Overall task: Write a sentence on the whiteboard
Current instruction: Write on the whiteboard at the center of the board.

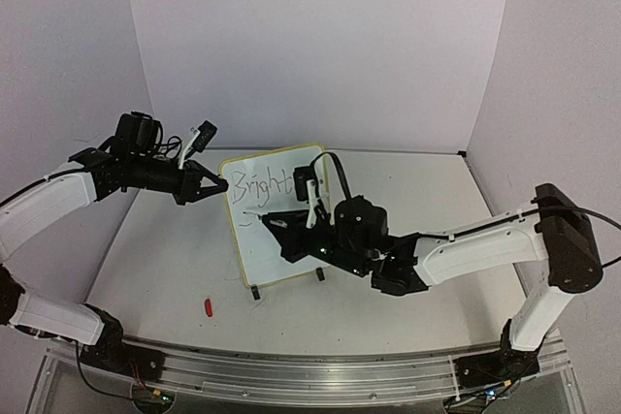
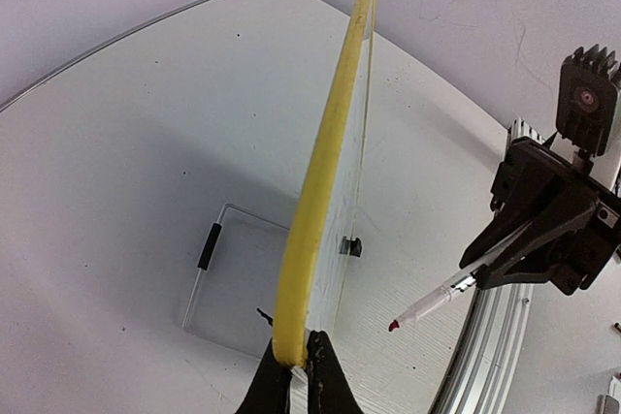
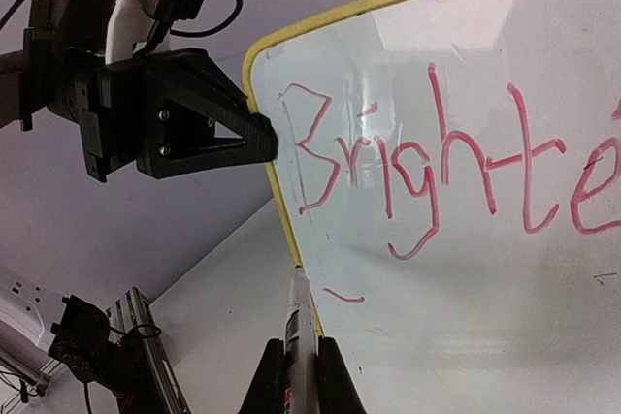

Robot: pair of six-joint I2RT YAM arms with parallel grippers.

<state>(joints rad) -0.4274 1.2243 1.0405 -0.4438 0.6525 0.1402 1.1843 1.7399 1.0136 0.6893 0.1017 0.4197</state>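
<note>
The whiteboard (image 1: pixel 281 239), white with a yellow rim (image 2: pixel 320 191), stands upright on two black feet mid-table. Red marker text (image 3: pixel 437 162) on its top line reads "Brighte", running off the view's right edge; a short red stroke (image 3: pixel 344 295) lies below it. My left gripper (image 1: pixel 219 187) is shut on the board's upper left rim, seen edge-on in the left wrist view (image 2: pixel 301 348). My right gripper (image 3: pixel 301 348) is shut on a marker (image 3: pixel 303 327). Its red tip (image 2: pixel 393 325) hangs just off the board's face, by the left rim under the "B".
A red marker cap (image 1: pixel 210 307) lies on the table in front of the board's left side. A wire stand (image 2: pixel 209 244) props the board from behind. Walls close in the table at the back and sides. An aluminium rail (image 1: pixel 310 375) runs along the near edge.
</note>
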